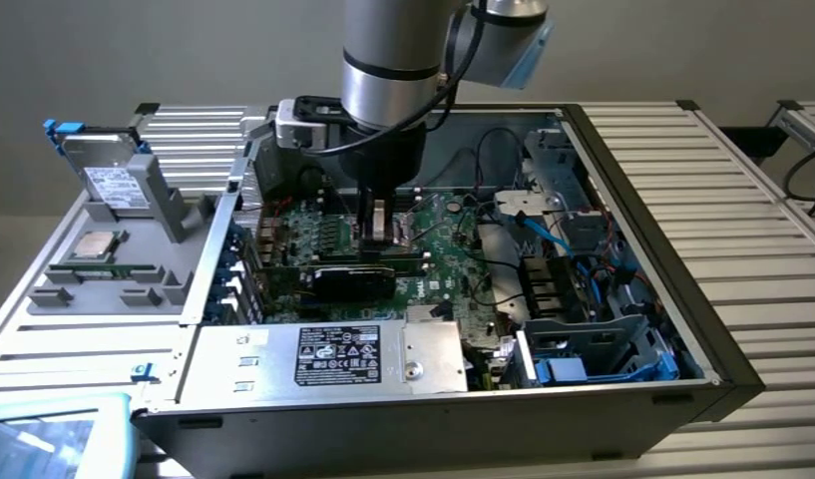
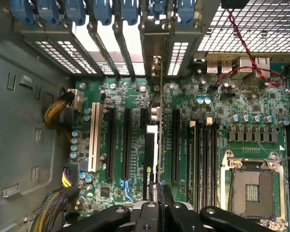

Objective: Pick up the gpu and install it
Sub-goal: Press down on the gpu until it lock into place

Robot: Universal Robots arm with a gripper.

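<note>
1. Exterior view: the gripper (image 1: 376, 242) reaches down into the open computer case (image 1: 673, 299), its fingers pinching the top edge of the gpu (image 1: 350, 278), which stands on edge over the middle of the motherboard (image 1: 441, 261).
2. Wrist view: the gpu (image 2: 151, 159) sits upright, in line with an expansion slot (image 2: 175, 145), held at its upper edge. Judged light, stiff and fragile; best held by the bare board edges.

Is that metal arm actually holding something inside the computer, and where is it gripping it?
Yes. The tool is shut on the gpu, pinching its upper edge near one end as the card stands on edge over the motherboard.
</note>
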